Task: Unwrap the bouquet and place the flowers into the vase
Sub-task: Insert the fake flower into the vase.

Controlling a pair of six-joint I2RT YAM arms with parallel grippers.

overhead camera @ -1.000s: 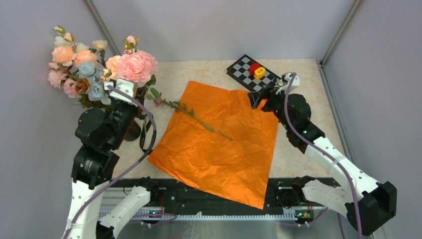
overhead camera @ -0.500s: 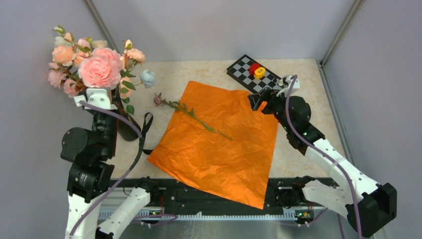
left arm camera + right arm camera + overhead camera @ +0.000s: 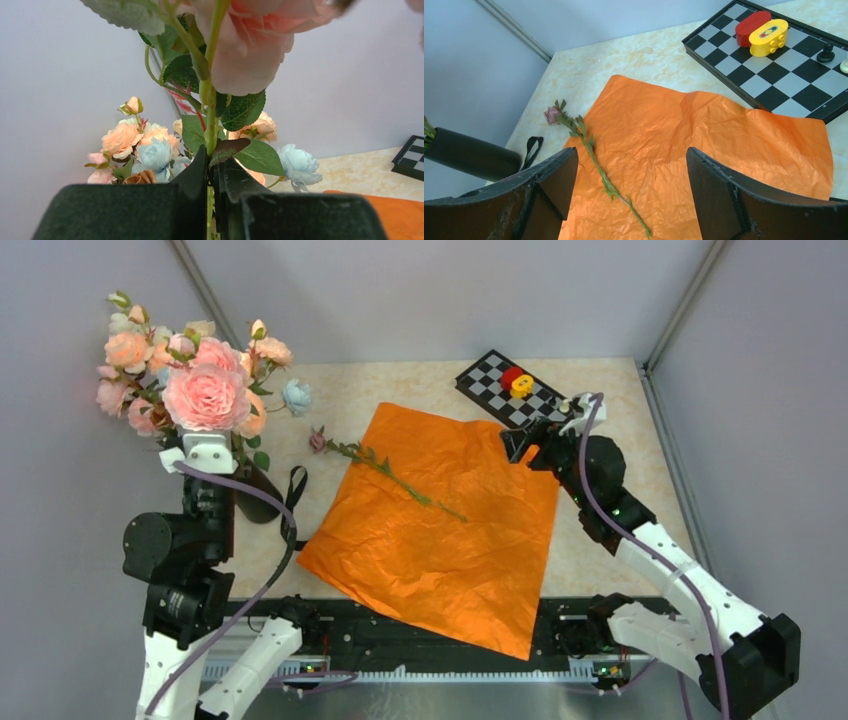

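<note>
Up above, the left claw (image 3: pixel 207 435) has swung the big pink rose (image 3: pixel 205 397) from beside the vase (image 3: pixel 258 502) to right over it, among the flowers (image 3: pixel 135 350), so it looks ready to drop in. At the left wrist, that claw is clamped on the rose's stem. At the right wrist, the right claw (image 3: pixel 629 152) stays wide apart over the orange paper (image 3: pixel 724 130), where one small flower stem (image 3: pixel 589 150) lies waiting.

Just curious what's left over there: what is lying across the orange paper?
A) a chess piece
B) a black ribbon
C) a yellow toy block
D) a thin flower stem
D: a thin green flower stem lies slanted across the orange paper, its small pink bud just past the paper's edge.
</note>
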